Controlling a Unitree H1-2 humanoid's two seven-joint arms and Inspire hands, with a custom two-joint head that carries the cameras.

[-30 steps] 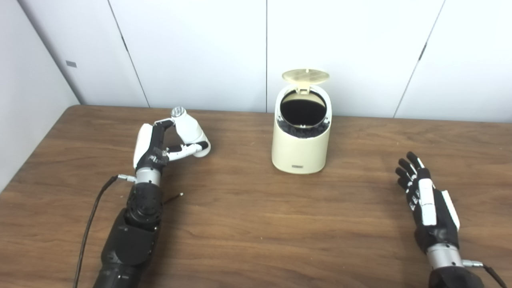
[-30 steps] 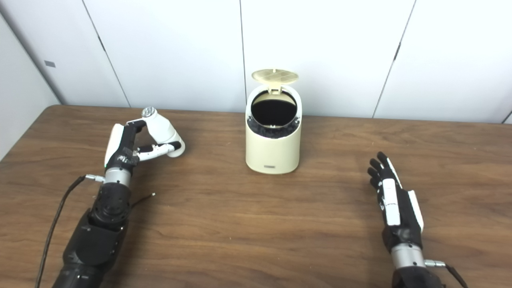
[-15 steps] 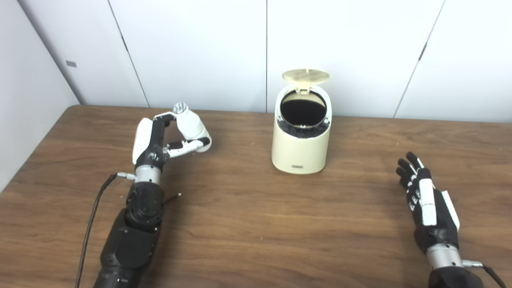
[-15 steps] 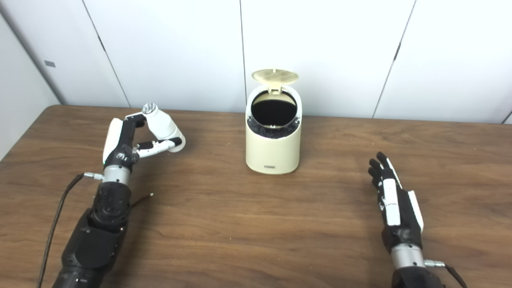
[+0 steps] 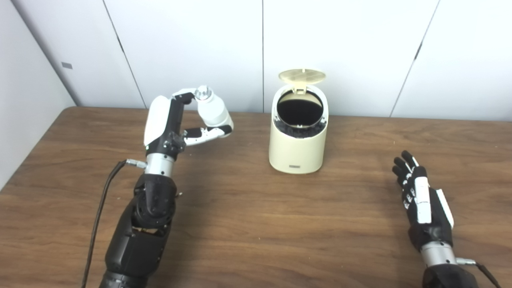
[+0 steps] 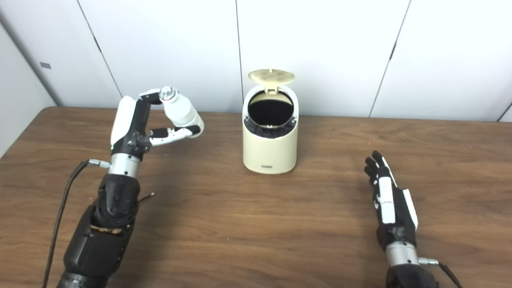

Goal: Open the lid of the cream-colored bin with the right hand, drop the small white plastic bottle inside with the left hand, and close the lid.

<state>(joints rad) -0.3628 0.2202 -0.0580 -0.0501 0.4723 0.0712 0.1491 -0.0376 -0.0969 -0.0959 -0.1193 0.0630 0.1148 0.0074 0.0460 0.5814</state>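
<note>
The cream-colored bin stands at the middle back of the wooden table. Its lid is flipped up and the dark inside shows. My left hand is shut on the small white plastic bottle and holds it in the air, left of the bin and about level with its rim. The bottle is tilted, with its cap toward the upper left. My right hand is held open and empty above the table, right of the bin and nearer to me.
White wall panels stand close behind the table's back edge. A black cable runs along my left arm. A grey wall borders the table on the left.
My left hand has lifted the bottle higher above the table and carried it up and right, toward the bin. The right hand has not moved. The camera has shifted a little.
</note>
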